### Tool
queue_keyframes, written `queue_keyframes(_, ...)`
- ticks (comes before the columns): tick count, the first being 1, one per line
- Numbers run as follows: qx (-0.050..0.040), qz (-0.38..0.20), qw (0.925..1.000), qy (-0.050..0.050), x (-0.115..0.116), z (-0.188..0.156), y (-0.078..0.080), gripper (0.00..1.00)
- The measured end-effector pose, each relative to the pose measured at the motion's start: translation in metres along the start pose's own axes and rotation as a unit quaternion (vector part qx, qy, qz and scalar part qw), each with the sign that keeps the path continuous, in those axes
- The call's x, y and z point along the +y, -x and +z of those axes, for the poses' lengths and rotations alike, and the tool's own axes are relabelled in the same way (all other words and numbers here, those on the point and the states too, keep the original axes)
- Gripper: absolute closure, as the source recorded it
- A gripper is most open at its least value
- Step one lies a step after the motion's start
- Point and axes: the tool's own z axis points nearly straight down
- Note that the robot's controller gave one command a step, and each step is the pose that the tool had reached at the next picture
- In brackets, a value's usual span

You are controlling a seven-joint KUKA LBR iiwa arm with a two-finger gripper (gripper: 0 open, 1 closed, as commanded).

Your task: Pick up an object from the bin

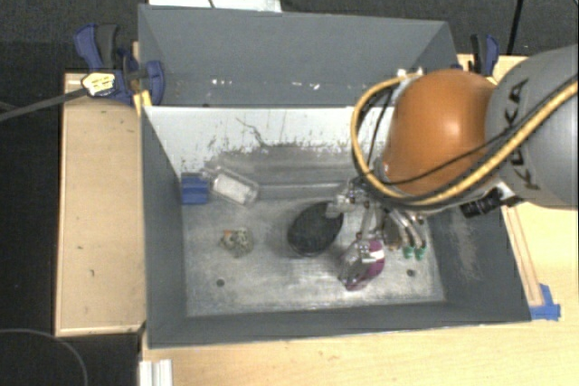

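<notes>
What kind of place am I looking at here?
Probably a robotics lab's bin-picking cell: a grey KUKA robot arm reaches into a grey metal bin holding a small blue block and a dark rounded lump.

Scuffed matt grey metal bin (271, 289), matt black lump (312, 231), clear glossy plastic piece (233, 187)

light: even, moderate | sheen: bin (271, 149) back wall | shadow: soft, under arm (543, 131)

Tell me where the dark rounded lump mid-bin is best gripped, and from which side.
Probably across its narrower width, from straight above: the dark lump lies low on the bin floor, with bare floor on the view's left and near side, while the gripper crowds its right.
</notes>
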Motion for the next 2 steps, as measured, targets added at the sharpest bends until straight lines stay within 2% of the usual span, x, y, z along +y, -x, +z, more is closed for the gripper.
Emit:
queue_keyframes(1,-0.0077,-0.089,0.996,0.001,-0.0028,0.1363,0.0506,0.0)
queue_keyframes(2,-0.0069,-0.088,0.9961,0.001,-0.003,0.1335,0.05,1.0)
